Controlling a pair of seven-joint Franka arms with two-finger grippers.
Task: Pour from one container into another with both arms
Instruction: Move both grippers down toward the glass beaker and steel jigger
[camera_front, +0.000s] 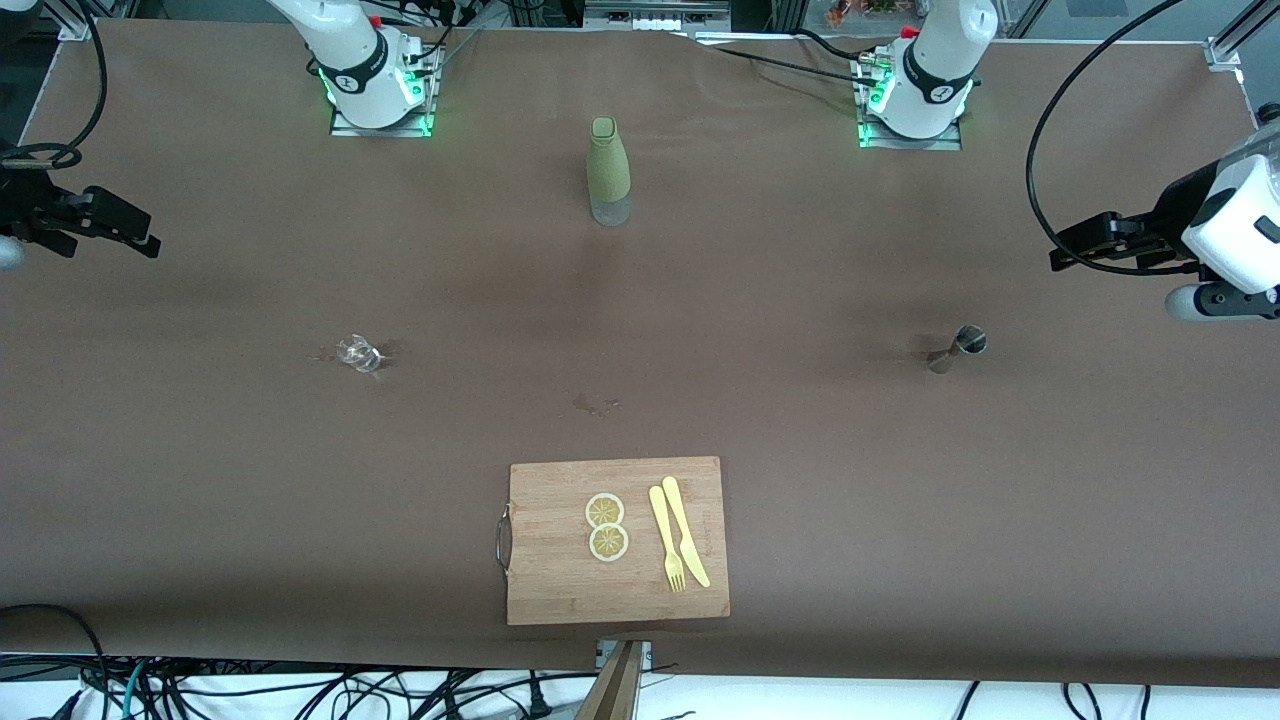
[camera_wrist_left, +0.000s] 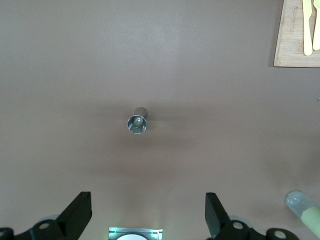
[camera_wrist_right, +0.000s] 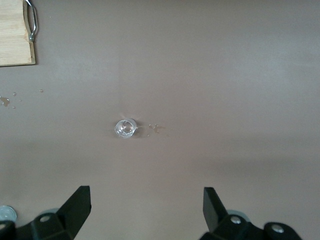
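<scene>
From the front view we see both arms waiting high at the table's ends. The left gripper hangs over the cloth at its own end, and the metal jigger stands on the table below it and nearer to the front camera. The right gripper hangs likewise at its end, and the small clear glass sits toward the middle from it. So we judge each arm has its own container: the left is nearer the jigger, the right nearer the glass. Between the bases stands a green-sleeved bottle; a cutting board with lemon slices, a fork and a knife lies nearest the front camera.

In the left wrist view the fingers are spread wide and empty, and the jigger stands upright straight ahead, its open mouth showing.

In the right wrist view the fingers are equally spread, and the glass lies ahead with droplets just beside it.
</scene>
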